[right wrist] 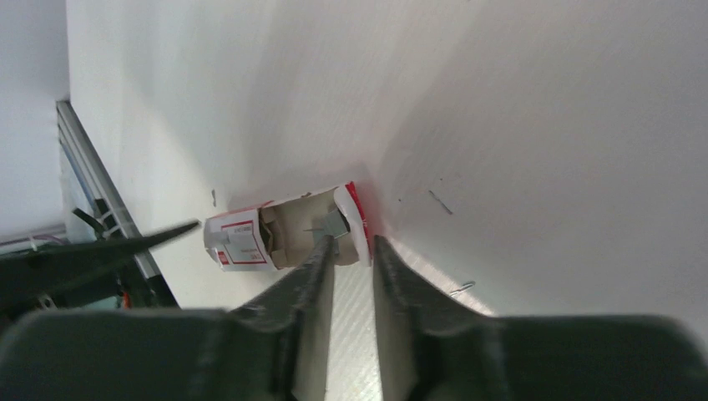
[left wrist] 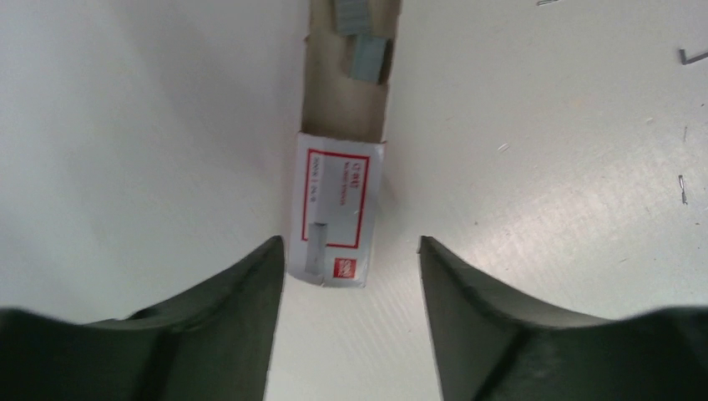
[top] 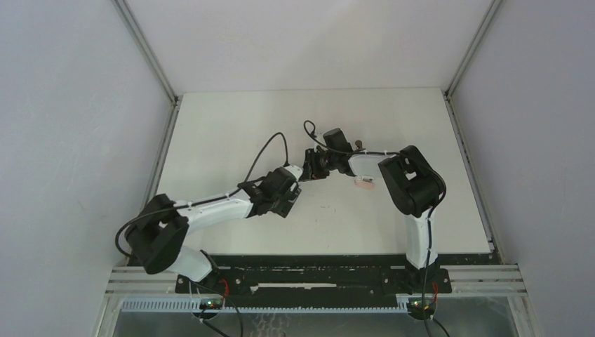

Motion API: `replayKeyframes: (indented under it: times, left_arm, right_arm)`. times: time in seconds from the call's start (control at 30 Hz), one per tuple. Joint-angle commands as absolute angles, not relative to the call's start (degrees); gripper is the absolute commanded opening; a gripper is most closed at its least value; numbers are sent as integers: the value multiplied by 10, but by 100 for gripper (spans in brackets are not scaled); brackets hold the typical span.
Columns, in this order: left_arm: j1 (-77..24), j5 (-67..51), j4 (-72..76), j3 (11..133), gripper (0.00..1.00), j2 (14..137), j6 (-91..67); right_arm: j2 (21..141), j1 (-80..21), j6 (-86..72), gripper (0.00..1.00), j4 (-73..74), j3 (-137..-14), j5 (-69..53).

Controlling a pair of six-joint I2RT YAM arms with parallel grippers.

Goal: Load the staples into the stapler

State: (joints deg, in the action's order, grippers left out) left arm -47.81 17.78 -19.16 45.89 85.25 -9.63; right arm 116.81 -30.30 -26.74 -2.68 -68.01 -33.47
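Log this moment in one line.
left gripper: open, staples box end between fingers | right gripper: narrowly open at tray end | tray: slid out, silver strips showing

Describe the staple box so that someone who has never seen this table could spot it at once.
On the white table, look near the middle. Between the left gripper's open fingers lies the staple box: a small flat white sleeve with red print, its tray slid out, holding grey staple strips. Only tiny loose staples lie nearby.
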Motion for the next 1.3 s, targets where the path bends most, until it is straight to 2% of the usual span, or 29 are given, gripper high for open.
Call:
replayKeyframes:
  times: [0.0,0.13,0.27,0.33,0.43,0.57,0.67,0.8,0.9,1.17,1.27]
  left_arm:
    - [-436,172,-178,439,80,751,-135]
    - [-393,140,-158,424,88,656,-160]
    - [-349,134,-185,440,89,579,-201]
    - [-316,122,-211,453,89,546,-224]
    - [-238,68,-245,470,90,492,-244]
    - [-112,6,-300,504,100,445,-247]
    - [-35,-18,-334,538,100,456,-220]
    - [23,-16,-332,544,100,479,-212]
    - [28,-4,-310,530,100,476,-197]
    - [30,72,-315,508,100,423,-154]
    - [30,64,-314,503,100,412,-154]
  right_arm:
    - [1152,-296,-249,42,-23,-700,-326]
    - [1118,-295,-222,53,1,-698,-298]
    - [1060,-294,-195,63,19,-676,-255]
    - [1021,-294,-172,65,38,-662,-216]
    - [947,-296,-143,67,82,-638,-130]
    - [851,-290,-124,73,120,-587,-12]
    - [789,-264,-142,77,154,-554,29]
    - [749,-192,-170,76,181,-523,27]
    - [759,-158,-168,73,177,-519,17]
    - [886,-146,-135,62,166,-600,30]
    - [935,-147,-125,58,171,-639,33]
